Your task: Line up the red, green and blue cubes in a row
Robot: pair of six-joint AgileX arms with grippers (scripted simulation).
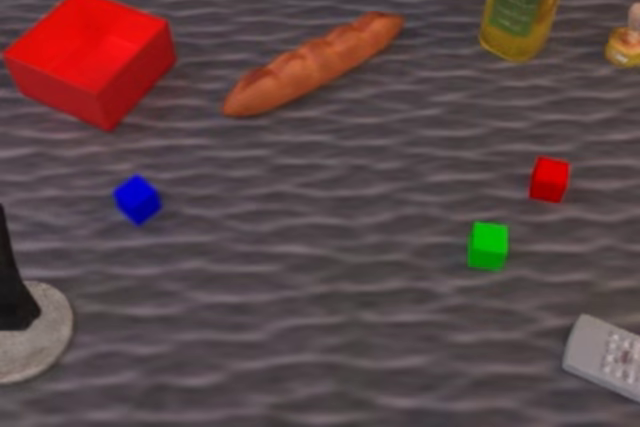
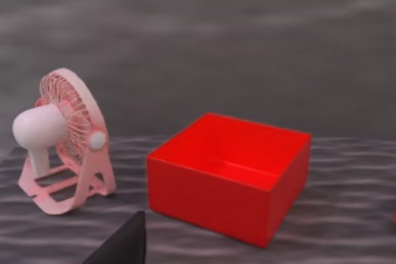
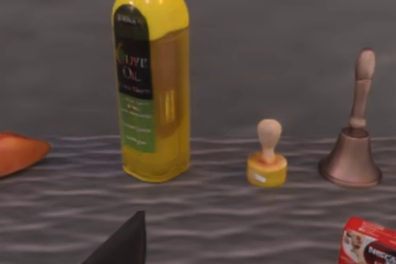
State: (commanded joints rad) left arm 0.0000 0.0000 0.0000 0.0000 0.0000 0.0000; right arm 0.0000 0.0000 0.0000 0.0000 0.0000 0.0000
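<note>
Grey table (image 1: 320, 347): cubes, box, baguette, bottle.

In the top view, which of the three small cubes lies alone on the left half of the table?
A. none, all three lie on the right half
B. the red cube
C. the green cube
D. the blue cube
D: the blue cube sits alone on the left below the red box, while the red cube and the green cube lie close together on the right.

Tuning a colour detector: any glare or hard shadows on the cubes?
Top view: even light, no glare or hard shadow on the red cube, green cube or blue cube. Left wrist view: red box evenly lit. Right wrist view: oil bottle without glare.
</note>
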